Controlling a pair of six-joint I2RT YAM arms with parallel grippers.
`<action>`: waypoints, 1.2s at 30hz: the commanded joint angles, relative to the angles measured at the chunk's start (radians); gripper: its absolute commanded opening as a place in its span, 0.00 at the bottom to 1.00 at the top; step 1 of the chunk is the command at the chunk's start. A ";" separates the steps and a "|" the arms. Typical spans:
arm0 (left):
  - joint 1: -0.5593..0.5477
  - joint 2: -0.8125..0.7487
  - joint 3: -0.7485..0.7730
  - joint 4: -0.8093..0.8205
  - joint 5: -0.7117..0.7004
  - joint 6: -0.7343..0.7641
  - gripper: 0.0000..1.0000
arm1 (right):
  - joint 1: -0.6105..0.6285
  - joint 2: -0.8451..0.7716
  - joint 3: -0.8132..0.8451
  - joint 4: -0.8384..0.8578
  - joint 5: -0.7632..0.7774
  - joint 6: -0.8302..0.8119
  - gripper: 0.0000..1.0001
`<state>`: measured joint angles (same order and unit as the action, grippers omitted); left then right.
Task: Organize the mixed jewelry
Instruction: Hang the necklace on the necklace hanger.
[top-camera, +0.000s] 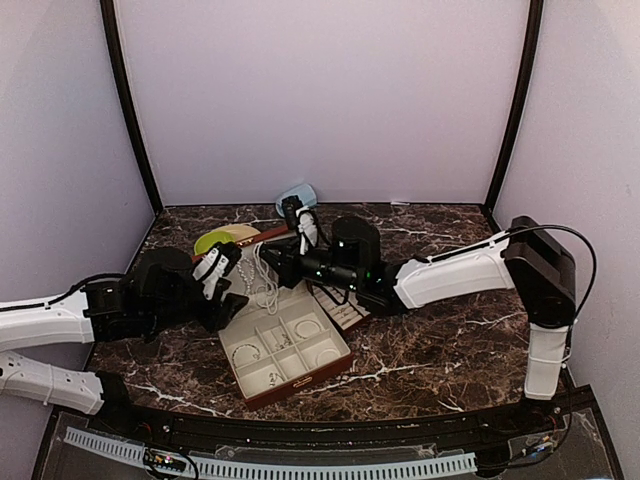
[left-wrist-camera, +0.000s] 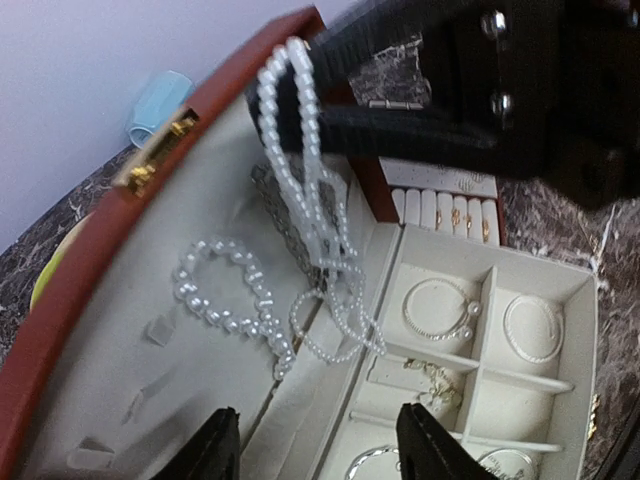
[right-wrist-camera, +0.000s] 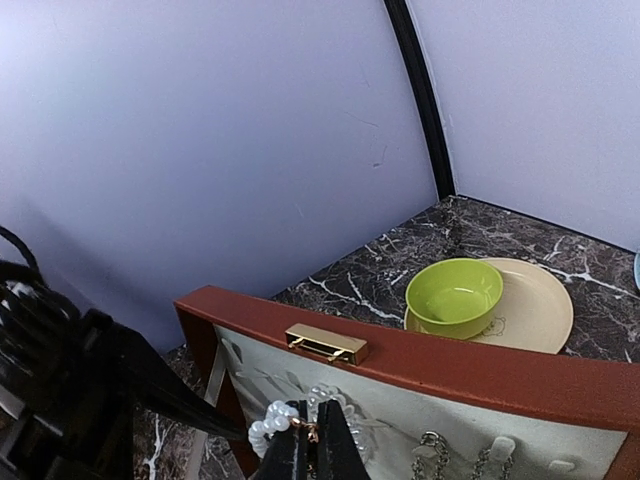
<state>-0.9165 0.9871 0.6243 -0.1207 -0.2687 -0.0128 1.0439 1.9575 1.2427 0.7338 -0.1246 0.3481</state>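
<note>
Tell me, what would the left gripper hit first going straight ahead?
The left gripper would probably meet the pearl strand hanging from the right gripper, just before the cream lining of the case; depth is unclear.

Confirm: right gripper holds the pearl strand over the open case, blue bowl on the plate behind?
The bowl on the plate is green, not blue; the right wrist view shows it. The right gripper does hold the pearl strand over the open case.

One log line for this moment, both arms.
right fingers: shut on pearl strand | left fingers: open, empty | case: open
</note>
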 joint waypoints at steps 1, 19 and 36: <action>-0.004 -0.076 0.105 -0.069 -0.002 -0.047 0.60 | 0.008 -0.033 0.052 -0.100 0.040 -0.014 0.00; 0.267 0.089 0.502 -0.315 0.301 -0.014 0.93 | 0.011 0.004 0.246 -0.458 0.079 -0.046 0.00; 0.282 0.241 0.454 -0.214 0.376 0.057 0.95 | 0.031 0.047 0.373 -0.654 0.188 -0.077 0.00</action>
<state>-0.6415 1.2270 1.1042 -0.3687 0.1093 -0.0067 1.0672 1.9945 1.5864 0.0971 -0.0006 0.2844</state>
